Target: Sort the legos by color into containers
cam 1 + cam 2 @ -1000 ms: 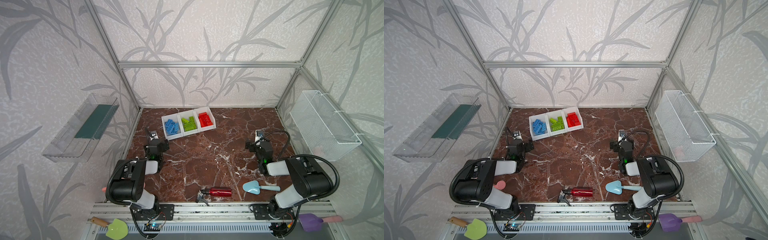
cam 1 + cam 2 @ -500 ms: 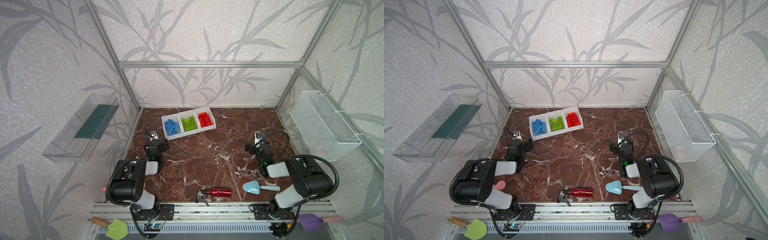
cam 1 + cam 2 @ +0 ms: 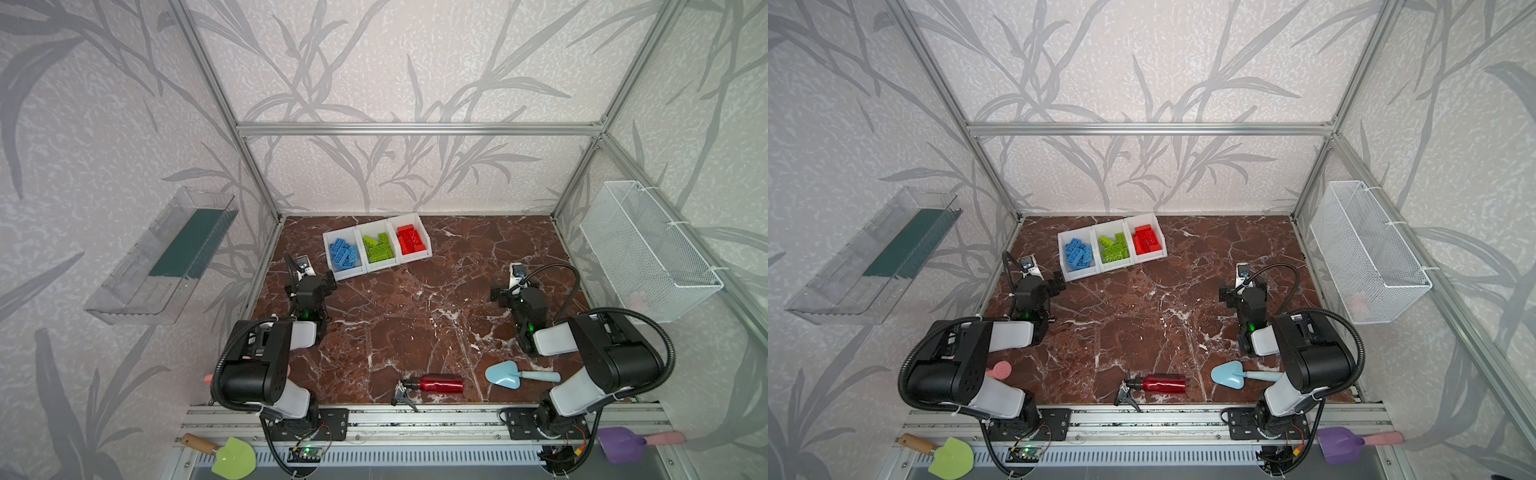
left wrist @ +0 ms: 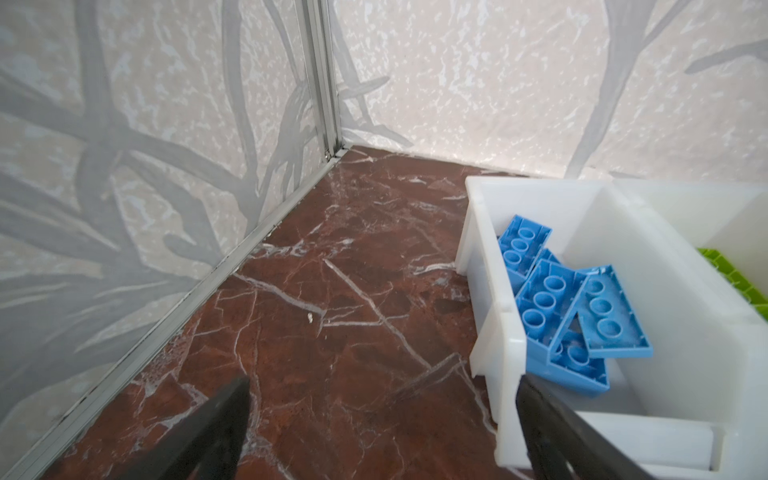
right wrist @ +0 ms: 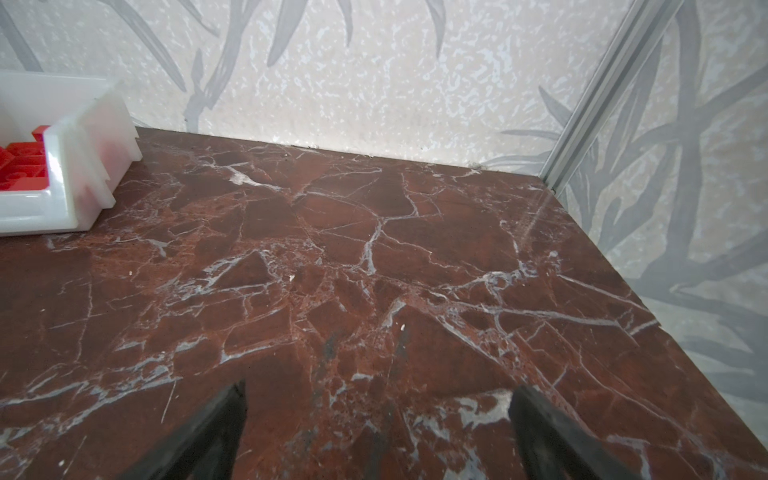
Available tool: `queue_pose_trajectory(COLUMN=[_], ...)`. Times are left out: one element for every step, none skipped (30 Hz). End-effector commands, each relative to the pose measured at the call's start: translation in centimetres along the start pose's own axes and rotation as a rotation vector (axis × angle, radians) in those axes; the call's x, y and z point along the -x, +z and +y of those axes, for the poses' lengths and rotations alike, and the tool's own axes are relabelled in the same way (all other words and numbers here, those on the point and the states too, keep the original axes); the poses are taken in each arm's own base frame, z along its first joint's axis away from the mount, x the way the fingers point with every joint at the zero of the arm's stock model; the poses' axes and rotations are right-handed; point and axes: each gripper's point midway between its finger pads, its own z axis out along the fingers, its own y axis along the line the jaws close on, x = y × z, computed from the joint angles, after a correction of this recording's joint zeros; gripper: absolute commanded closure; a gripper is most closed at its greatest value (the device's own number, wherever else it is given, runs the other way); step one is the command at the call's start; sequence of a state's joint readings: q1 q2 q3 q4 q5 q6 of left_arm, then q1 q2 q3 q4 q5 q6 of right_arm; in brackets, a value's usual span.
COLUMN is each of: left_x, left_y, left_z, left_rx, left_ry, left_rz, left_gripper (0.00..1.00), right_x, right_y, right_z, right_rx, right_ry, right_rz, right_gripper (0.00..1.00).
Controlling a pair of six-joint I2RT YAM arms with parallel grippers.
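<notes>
The containers (image 3: 351, 272) (image 3: 1084, 273) are three joined white bins at the back left of the marble floor. Blue legos (image 3: 343, 252) fill the left bin, green legos (image 3: 378, 248) the middle one, and red legos (image 3: 411, 241) the right one. My left gripper (image 3: 311, 277) (image 4: 384, 386) is open and empty just in front of the blue bin's near left corner. One of its fingers (image 4: 552, 432) overlaps that corner in the left wrist view. My right gripper (image 3: 515, 286) (image 5: 379, 388) is open over bare floor on the right, well away from the containers (image 5: 62, 183).
A red bottle (image 3: 436, 383) and a light blue trowel (image 3: 505, 374) lie near the front edge. A white wire basket (image 3: 648, 253) hangs on the right wall, and a clear tray (image 3: 166, 257) on the left wall. A green trowel (image 3: 232, 457) and a purple scoop (image 3: 621, 444) lie outside the front rail.
</notes>
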State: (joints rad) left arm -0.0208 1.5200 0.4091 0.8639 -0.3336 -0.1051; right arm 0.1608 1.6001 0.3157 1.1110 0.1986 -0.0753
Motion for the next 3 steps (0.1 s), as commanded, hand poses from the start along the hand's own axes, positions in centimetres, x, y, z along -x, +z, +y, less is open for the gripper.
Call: queue_pose_trajectory(left_x=[-1.42,-1.43,-1.29], left_y=[-0.09,-0.11,-0.25], left_z=[0.44,0.44,0.63], left_rx=[0.019,0.019,0.029], left_ry=[0.033,0.033,0.029], left_rz=[0.049,0.05,0.04], left_gripper=[0.01,0.01,0.01], right_x=[0.0,0.14,0.23], right_y=[0.4,0.24,-0.13], right_z=[0.34,0.29,0.31], right_rx=[0.013,0.011,0.014], right_ry=[-0.013,-0.013,-0.011], right_rz=[0.037,0.024,0.002], right_gripper=[0.01,0.01,0.01])
